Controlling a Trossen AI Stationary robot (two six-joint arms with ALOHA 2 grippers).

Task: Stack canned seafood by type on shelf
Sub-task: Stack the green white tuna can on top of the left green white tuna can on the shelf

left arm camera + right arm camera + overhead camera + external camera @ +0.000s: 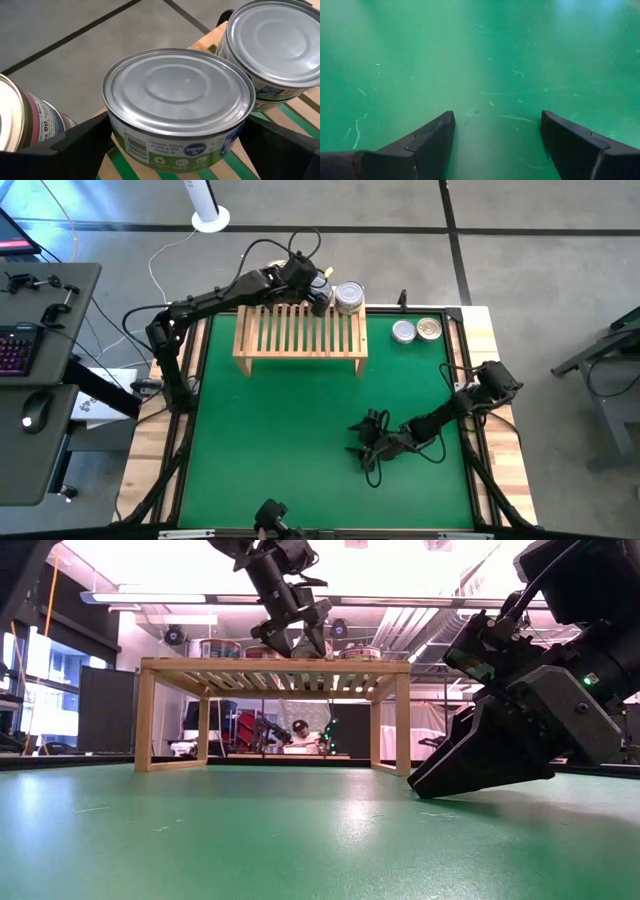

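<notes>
The light-wood shelf stands at the far side of the green mat. My left gripper hangs over the shelf's far right part, its fingers wide apart on either side of a silver-lidded tin that sits upright on the slats. Beside it stands a stack of two silver tins, and on its other side a tin with a pink label. Two more tins lie on the mat right of the shelf. My right gripper is open, with nothing between its fingers. My left gripper has one finger at each side of the silver tin's wall, slanting down from the table's left. Whether the fingers touch the wall I cannot tell. The tin stands upright with its bottom on the shelf slats. My right gripper rests with its fingertips on the mat.
A wooden border frames the mat. A desk with a keyboard stands left of the table. A dark fixture sits at the near edge. Green mat lies bare between the shelf and my right gripper.
</notes>
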